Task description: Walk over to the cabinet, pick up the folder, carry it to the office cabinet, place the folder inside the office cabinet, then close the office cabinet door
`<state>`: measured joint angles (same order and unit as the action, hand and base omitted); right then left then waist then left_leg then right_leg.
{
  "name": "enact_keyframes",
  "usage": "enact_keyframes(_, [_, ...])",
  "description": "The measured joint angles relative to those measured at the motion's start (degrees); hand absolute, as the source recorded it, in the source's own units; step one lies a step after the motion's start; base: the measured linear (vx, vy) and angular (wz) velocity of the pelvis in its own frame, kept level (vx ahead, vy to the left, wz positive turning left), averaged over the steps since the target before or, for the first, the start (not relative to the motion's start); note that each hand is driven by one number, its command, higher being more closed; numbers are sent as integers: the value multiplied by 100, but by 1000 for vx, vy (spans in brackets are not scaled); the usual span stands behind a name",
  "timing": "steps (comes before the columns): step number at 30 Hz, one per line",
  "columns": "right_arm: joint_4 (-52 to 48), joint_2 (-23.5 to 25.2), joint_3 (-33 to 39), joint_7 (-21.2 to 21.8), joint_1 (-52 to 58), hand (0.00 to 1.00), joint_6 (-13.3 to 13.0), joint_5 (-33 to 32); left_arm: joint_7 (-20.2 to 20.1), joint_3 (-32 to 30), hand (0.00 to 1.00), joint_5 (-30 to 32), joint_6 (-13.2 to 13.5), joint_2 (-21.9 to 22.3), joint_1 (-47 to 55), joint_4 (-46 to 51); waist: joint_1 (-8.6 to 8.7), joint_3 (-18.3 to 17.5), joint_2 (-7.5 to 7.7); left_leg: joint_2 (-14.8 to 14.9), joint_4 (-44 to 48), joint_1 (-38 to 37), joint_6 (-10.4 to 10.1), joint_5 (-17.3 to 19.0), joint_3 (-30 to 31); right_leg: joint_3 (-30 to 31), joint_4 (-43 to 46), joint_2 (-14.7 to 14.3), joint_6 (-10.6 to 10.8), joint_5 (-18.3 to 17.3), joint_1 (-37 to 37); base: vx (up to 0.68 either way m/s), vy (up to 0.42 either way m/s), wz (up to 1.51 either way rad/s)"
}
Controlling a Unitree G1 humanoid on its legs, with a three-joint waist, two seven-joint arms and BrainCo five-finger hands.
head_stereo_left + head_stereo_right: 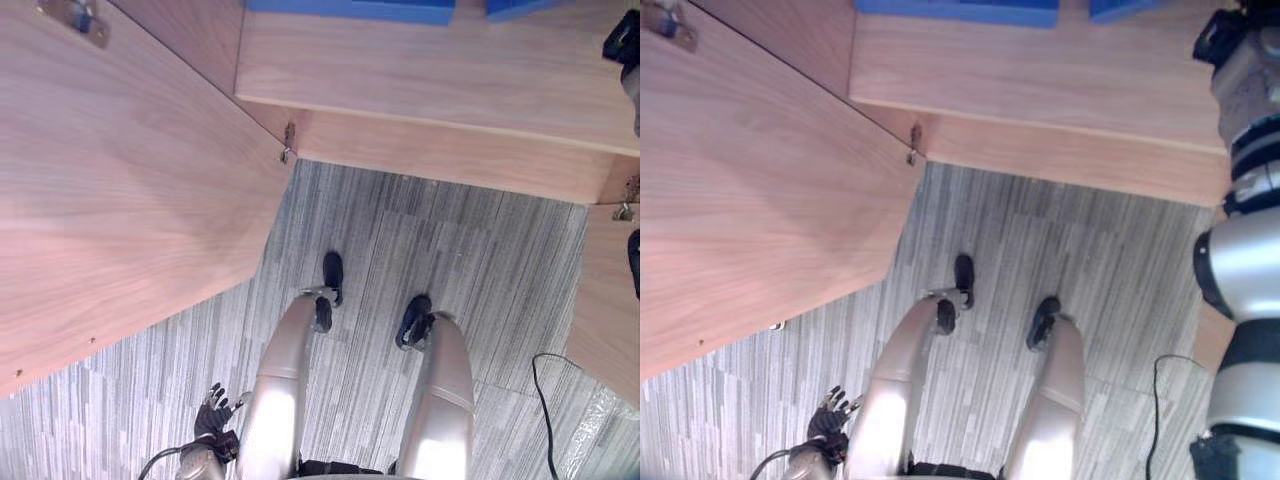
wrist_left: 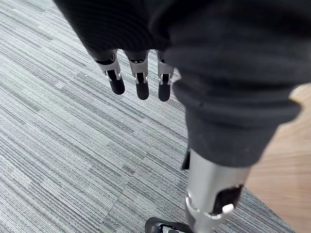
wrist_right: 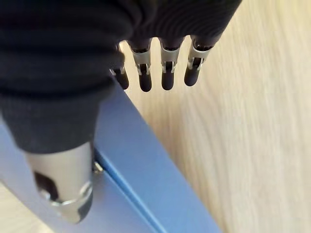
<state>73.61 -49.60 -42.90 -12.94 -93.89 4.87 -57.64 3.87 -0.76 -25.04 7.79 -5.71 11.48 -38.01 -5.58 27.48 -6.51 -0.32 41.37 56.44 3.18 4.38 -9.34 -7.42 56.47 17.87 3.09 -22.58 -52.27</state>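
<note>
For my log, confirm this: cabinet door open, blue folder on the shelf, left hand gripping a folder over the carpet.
One thing is wrong: the left hand holds nothing; the left wrist view shows its fingers straight above the carpet. The cabinet door is open and the blue folder is on the shelf.

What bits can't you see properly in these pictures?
- Blue folders on the cabinet shelf: in the eye views the top edge cuts them off, so just strips show.
- Right hand: in its wrist view the dark cover hides the palm, so whether it touches the folder is unclear.
- Open door: cut off by the left edge.
</note>
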Motion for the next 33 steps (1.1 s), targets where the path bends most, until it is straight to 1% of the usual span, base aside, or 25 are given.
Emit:
enact_keyframes(3, [119, 24, -228, 44, 158, 0, 10, 63, -138, 34, 0, -1, -5, -41, 36, 134, -7, -6, 4, -34, -283, -220, -21, -121, 14, -56, -205, -6, -8, 78, 188, 9, -13, 2])
enact_keyframes(7, [371, 203, -579, 46, 596, 0, 41, 69, -248, 36, 0, 0, 3, -66, 51, 322, -20, -16, 2, -43, -475, -481, -46, -173, 13, -87, -366, -29, -12, 109, 434, 7, -29, -1])
enact_keyframes(10, [498, 269, -672, 78, 685, 0, 62, 286, -289, 35, 0, 1, -2, -69, 50, 328, 7, -24, 5, -47, -613, -604, -73, -239, 30, -126, -451, -44, -25, 134, 543, 4, -50, 1])
enact_keyframes(15, [586, 343, -845, 99, 915, 0, 21, 576, -313, 35, 0, 13, -5, -90, 51, 431, -23, -48, 4, -56, -809, -769, -124, -368, 70, -182, -528, -62, -74, 162, 665, -17, -67, 3])
enact_keyframes(22, [585, 471, -764, 98, 1215, 0, -54, 486, -344, 35, 0, 13, -18, -89, 50, 430, -32, -206, 23, -42, -964, -815, -144, -462, 67, -186, -573, -92, -108, 215, 655, -36, -49, -1])
enact_keyframes(24, [579, 475, -542, 101, 1273, 0, -61, 497, -351, 35, 0, 13, -18, -83, 50, 432, -44, -250, 26, -44, -1058, -817, -141, -521, 63, -187, -629, -104, -109, 259, 633, -19, -38, -1])
enact_keyframes(26, [571, 475, -557, 115, 1302, 0, -60, 805, -352, 34, 0, 12, -18, -80, 50, 433, -48, -251, 27, -46, -1091, -823, -138, -542, 62, -187, -646, -107, -107, 274, 631, -5, -15, -1])
enact_keyframes(28, [499, 474, -706, 178, 1421, 0, -41, 1955, -352, 35, 0, 11, -12, -71, 49, 444, -81, -268, 29, -37, -1120, -843, -134, -565, 62, -188, -696, -128, -108, 305, 645, 2, -18, -3])
enact_keyframes(29, [367, 473, -944, 204, 1527, 0, -39, 2585, -357, 38, 0, 11, -11, -69, 50, 443, -95, -299, 29, -23, -1141, -854, -134, -572, 64, -194, -744, -150, -106, 332, 663, 7, -28, -5])
enact_keyframes(30, [256, 466, -1047, 244, 1608, 0, -32, 3004, -367, 39, 0, 9, -10, -69, 51, 439, -96, -323, 33, -15, -1158, -859, -134, -577, 67, -201, -770, -162, -107, 344, 675, 10, -34, -6])
enact_keyframes(31, [-64, 467, -1061, 365, 1852, 0, -3, 4169, -420, 41, 0, -1, -9, -72, 52, 444, -89, -344, 53, -7, -1225, -913, -135, -599, 71, -219, -840, -180, -101, 375, 738, 9, -20, -3])
enact_keyframes(32, [-405, 466, -795, 384, 2183, 0, 41, 5173, -465, 48, 0, 0, 0, -93, 62, 478, -86, -370, 85, -8, -1292, -975, -144, -625, 81, -240, -911, -189, -96, 401, 801, 0, 0, 0])
enact_keyframes(33, [-580, 469, -558, 412, 2365, 0, 64, 5694, -508, 50, 0, 0, 10, -96, 71, 483, -83, -403, 101, -8, -1326, -990, -144, -640, 83, -248, -947, -195, -95, 417, 812, 0, 0, 0])
